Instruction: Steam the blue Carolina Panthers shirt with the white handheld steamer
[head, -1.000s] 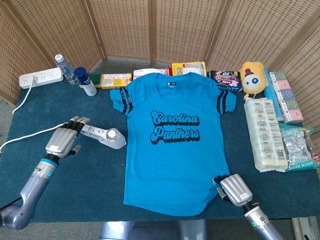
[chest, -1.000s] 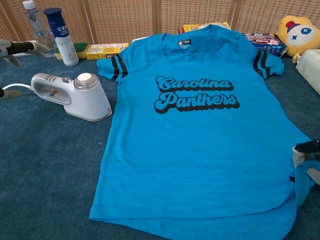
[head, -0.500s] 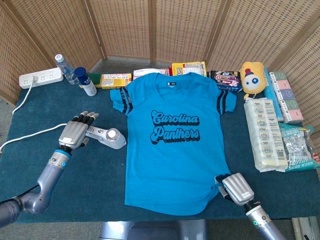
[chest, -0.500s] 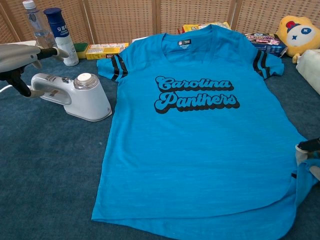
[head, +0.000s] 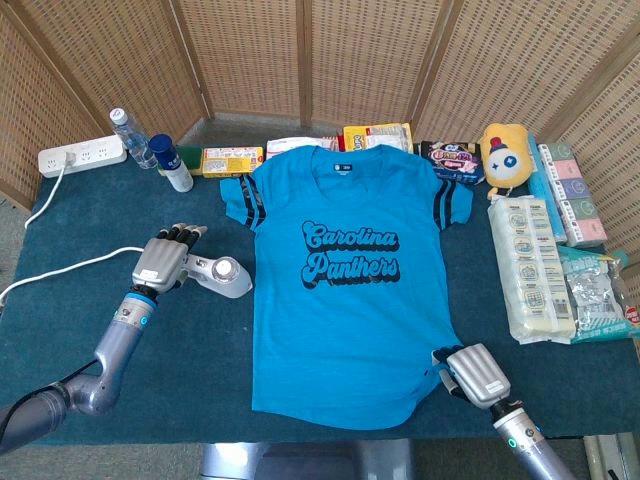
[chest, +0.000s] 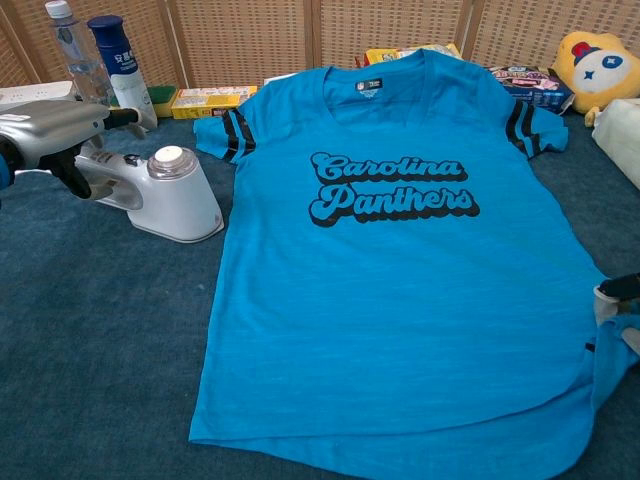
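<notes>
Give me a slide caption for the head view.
Left robot hand over the white steamer handle; right robot hand at the blue shirt hem.

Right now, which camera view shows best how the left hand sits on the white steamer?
The chest view: the left hand lies over the steamer handle, seen from close. The head view shows the hand covering the handle from above, smaller.

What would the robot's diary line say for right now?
left robot hand: over steamer handle, grip unclear | right robot hand: holds shirt hem | steaming: not started
</notes>
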